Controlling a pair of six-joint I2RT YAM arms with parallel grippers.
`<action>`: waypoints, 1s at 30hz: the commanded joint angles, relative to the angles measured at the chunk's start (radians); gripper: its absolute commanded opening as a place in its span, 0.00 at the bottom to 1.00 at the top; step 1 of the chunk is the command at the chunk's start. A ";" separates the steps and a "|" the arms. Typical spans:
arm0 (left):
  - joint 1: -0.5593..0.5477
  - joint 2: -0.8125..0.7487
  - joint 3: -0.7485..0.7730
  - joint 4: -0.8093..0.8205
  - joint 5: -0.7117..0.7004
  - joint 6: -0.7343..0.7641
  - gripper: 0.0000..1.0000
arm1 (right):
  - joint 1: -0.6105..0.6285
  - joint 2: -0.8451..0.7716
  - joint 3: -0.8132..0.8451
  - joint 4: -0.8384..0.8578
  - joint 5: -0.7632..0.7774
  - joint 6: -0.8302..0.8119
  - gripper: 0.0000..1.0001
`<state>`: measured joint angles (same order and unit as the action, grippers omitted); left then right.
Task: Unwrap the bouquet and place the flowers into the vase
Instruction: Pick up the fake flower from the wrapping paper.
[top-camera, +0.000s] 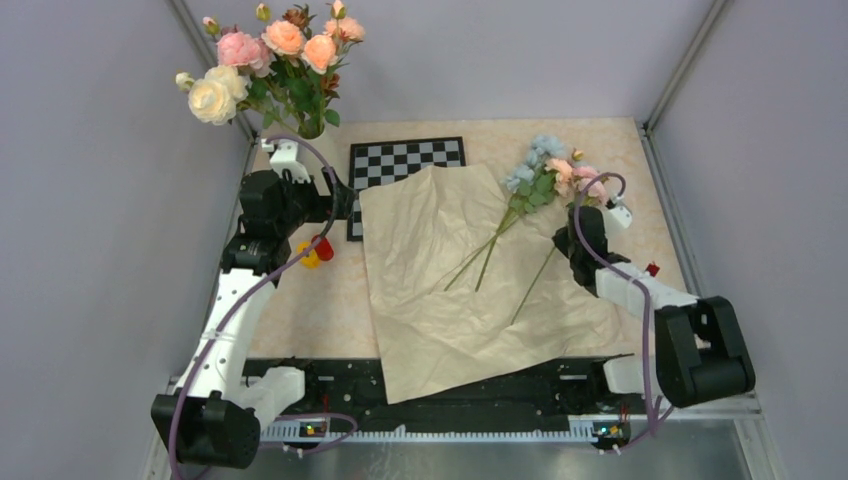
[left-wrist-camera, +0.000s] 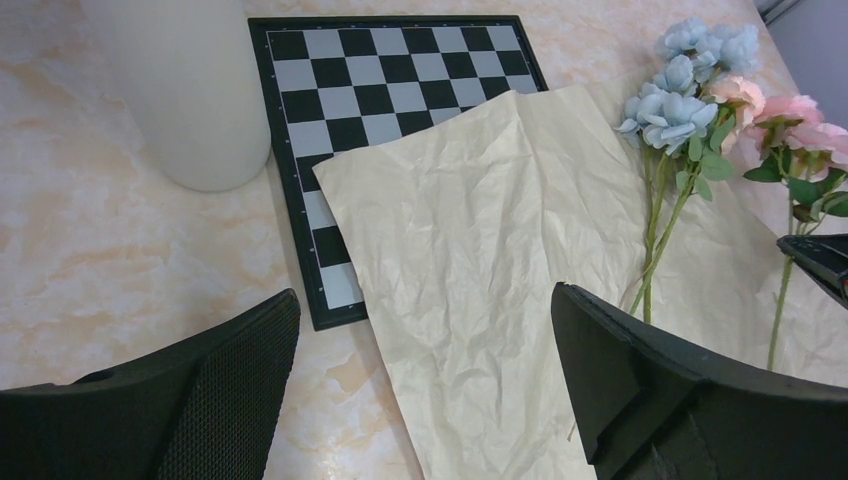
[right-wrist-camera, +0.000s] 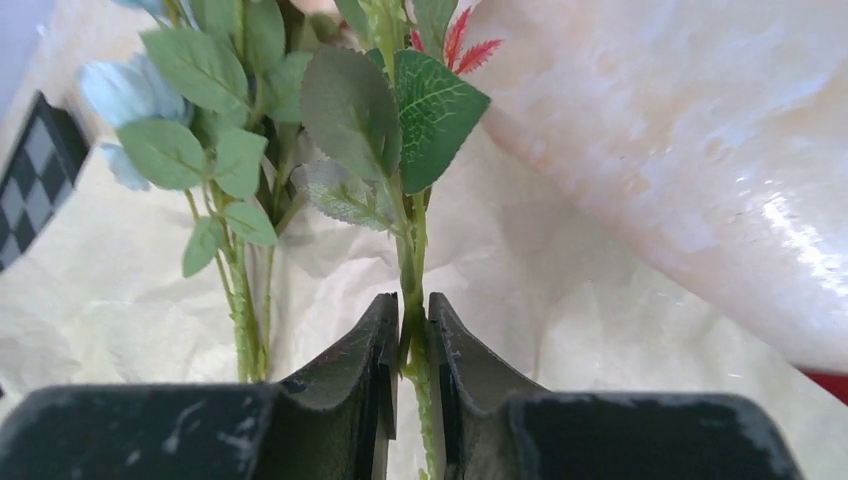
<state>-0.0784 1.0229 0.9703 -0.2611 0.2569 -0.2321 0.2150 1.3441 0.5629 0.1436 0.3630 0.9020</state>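
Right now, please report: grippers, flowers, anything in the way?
Left gripper open, holding nothing. Right gripper shut on one flower stem. Other flowers lie on the unwrapped paper. Chessboard lies between them and the vase.

Left arm (top-camera: 225, 320), right arm (top-camera: 640, 288): white link shells, black joint housings, purple cables alongside. Left gripper (left-wrist-camera: 422, 295): black, mesh-textured inner face. Right gripper (right-wrist-camera: 412, 312): black, scuffed grey.
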 joint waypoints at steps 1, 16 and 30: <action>-0.003 -0.006 -0.002 0.022 0.027 0.018 0.99 | -0.013 -0.145 -0.020 -0.024 0.100 -0.012 0.00; -0.231 0.045 0.026 0.103 0.202 -0.155 0.99 | -0.013 -0.561 -0.093 0.139 -0.276 -0.333 0.00; -0.427 0.044 -0.105 0.678 0.208 -0.657 0.99 | 0.355 -0.431 0.043 0.400 -0.369 -0.322 0.00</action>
<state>-0.4828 1.0615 0.8917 0.2111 0.4896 -0.7441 0.4675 0.8860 0.5152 0.3767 -0.0498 0.6113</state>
